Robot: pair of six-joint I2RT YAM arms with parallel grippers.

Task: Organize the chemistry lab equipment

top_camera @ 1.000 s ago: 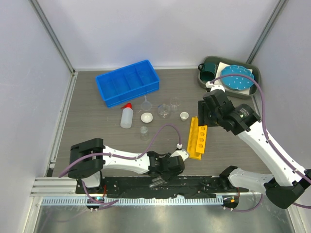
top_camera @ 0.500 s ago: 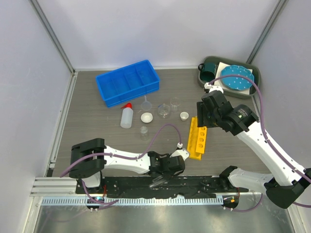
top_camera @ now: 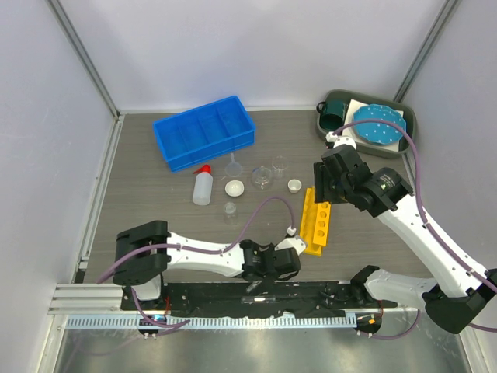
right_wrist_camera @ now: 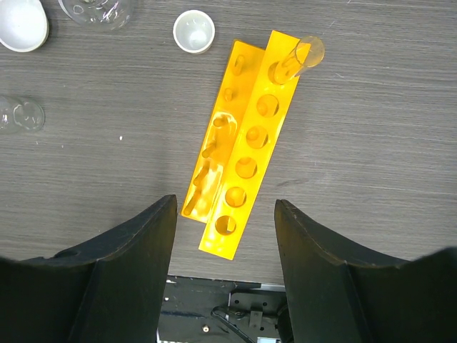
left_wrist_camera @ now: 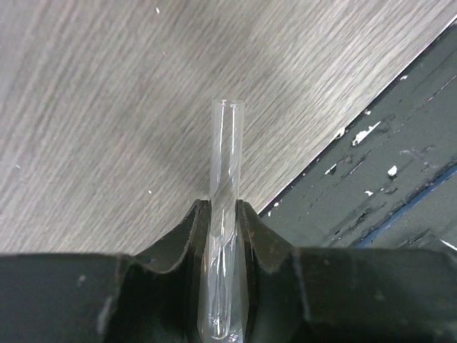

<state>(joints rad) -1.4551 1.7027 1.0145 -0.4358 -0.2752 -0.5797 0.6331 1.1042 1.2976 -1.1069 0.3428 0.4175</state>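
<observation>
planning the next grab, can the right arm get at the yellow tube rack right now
Probably yes: the right gripper hangs open above the yellow tube rack, with nothing between them. Only a clear tube stands in its far end hole.

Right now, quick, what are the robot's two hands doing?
Left gripper: closed on the tube.
Right gripper: open, holding nothing, above the rack.
</observation>
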